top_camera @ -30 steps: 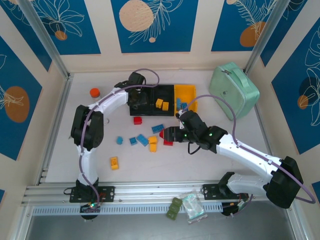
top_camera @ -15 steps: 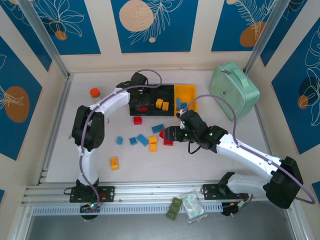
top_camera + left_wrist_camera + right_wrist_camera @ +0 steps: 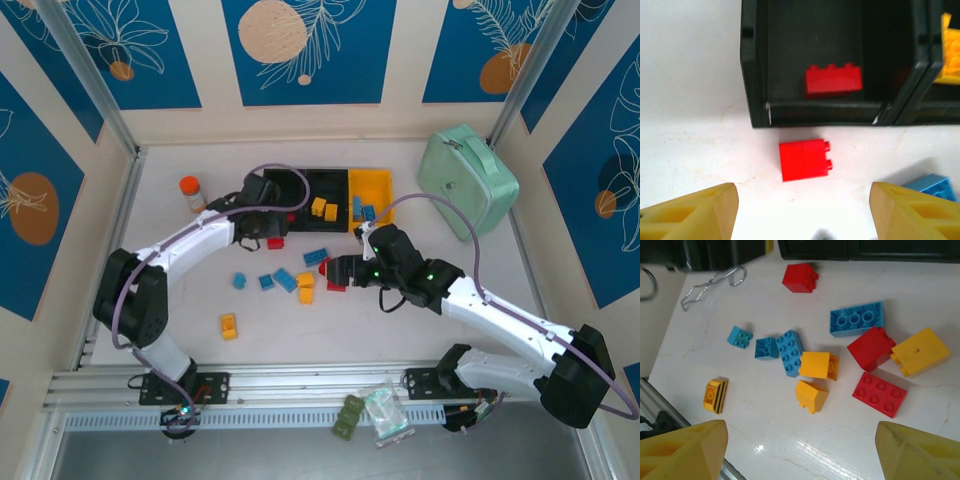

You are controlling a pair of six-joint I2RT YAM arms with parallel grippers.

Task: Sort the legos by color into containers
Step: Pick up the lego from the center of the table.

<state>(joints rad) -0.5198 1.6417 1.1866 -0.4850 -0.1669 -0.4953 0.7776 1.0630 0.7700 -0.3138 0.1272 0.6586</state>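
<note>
Your left pincer [image 3: 802, 207] hangs open over a red brick [image 3: 804, 159] just outside the black bin [image 3: 754, 75]. Your right pincer [image 3: 800, 440] is open above loose bricks [image 3: 818, 365].

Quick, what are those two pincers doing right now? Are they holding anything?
Left pincer: open, holding nothing.
Right pincer: open, holding nothing.

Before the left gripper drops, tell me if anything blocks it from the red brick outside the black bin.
Nothing visible does. The red brick lies alone ahead of the open left gripper, just outside the black bin; a blue brick sits off to the side.
</note>
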